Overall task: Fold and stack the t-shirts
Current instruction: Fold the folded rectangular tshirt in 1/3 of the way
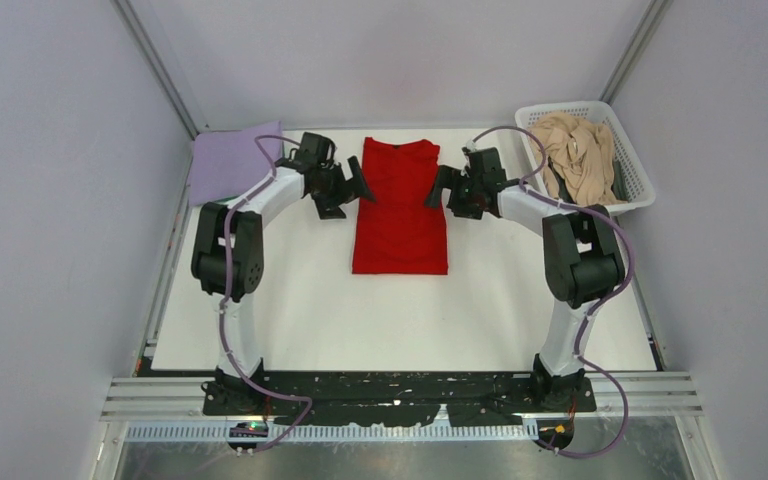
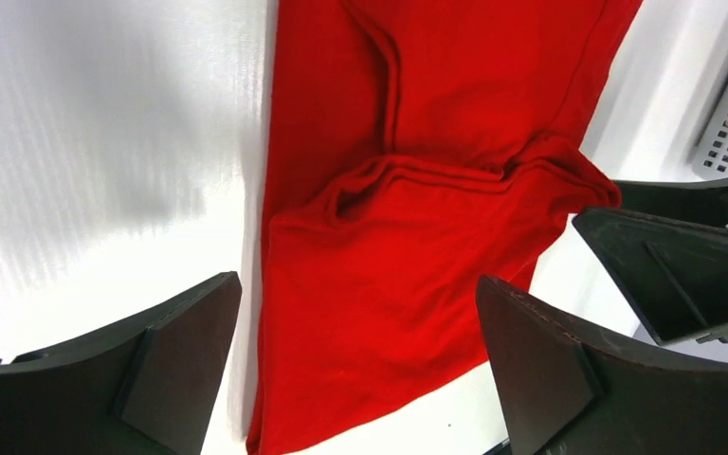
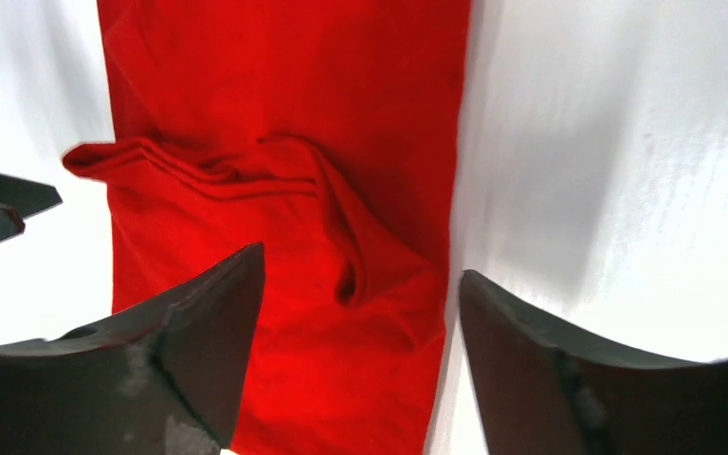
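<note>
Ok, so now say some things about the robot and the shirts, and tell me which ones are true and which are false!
1. The red shirt lies flat on the table between the two grippers. True.
2. The left gripper is holding the red shirt. False: it is open and holds nothing.
3. The basket is empty. False: beige clothes are piled in it.
4. The purple shirt lies at the far left corner of the table. True.
5. The right gripper is shut. False: it is open too.
</note>
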Action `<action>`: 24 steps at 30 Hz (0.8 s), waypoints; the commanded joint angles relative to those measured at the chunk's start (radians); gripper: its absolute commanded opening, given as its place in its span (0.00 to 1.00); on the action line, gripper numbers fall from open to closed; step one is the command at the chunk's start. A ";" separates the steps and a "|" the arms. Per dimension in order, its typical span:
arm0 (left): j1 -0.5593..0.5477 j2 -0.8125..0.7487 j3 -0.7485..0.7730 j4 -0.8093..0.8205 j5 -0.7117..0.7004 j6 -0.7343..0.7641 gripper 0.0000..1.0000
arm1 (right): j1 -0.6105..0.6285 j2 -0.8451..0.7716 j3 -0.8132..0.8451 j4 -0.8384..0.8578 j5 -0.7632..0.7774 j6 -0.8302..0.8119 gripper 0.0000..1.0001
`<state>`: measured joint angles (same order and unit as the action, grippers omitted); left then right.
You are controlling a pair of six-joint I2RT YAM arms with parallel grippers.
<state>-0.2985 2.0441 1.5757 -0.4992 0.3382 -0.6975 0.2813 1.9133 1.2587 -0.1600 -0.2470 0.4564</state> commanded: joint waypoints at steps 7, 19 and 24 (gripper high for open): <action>0.006 -0.336 -0.315 0.039 0.007 0.058 1.00 | -0.001 -0.256 -0.230 0.075 -0.023 -0.009 0.95; -0.058 -0.475 -0.617 0.077 0.014 0.017 1.00 | 0.082 -0.421 -0.410 0.108 -0.079 -0.030 0.95; -0.073 -0.470 -0.620 0.088 0.019 0.004 1.00 | 0.091 -0.297 -0.269 0.184 -0.110 -0.014 0.95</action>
<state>-0.3622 1.5967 0.9451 -0.4751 0.3393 -0.6792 0.3676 1.5467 0.8623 -0.1047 -0.3264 0.4454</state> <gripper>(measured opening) 0.994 0.955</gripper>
